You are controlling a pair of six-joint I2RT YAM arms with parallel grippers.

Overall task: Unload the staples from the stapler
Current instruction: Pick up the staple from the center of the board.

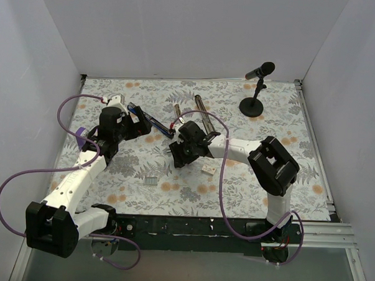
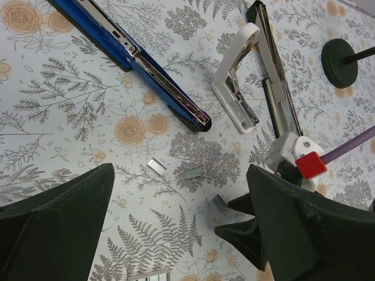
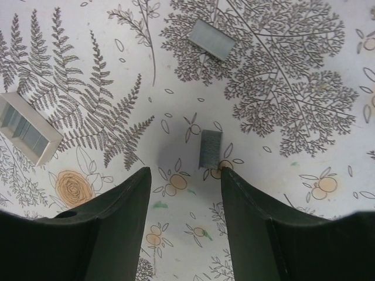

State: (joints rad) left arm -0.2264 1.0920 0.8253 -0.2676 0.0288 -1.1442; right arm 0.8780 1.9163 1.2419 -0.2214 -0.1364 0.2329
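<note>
A table (image 1: 299,151) covered w/ floral cloth is seen, walled in white. The L arm (image 1: 80,176) is stretched toward the far left; the R arm (image 1: 270,163) is bent in toward the ctr. The stapler (image 2: 149,70) is laid flat on the cloth, far-left of ctr and just ahead of the L gripper (image 2: 180,171), w/ its blue arm turned up so the silver channel is exposed. A white hinged piece (image 2: 234,88) and a black-and-silver bar (image 2: 275,76) are laid near it to the right; whether they are joined to it cannot be told. A microphone (image 1: 255,87) on a round stand is set at the far right. The L gripper is held above the cloth, fingers spread wide, nothing btwn them. The R gripper (image 3: 186,172) is held low, fingers partly apart and empty. A small white box (image 3: 29,132) is laid to its left in the wrist view. One staple strip (image 3: 211,147) is laid just ahead of one fingertip, and a second strip (image 3: 211,40) farther off.
</note>
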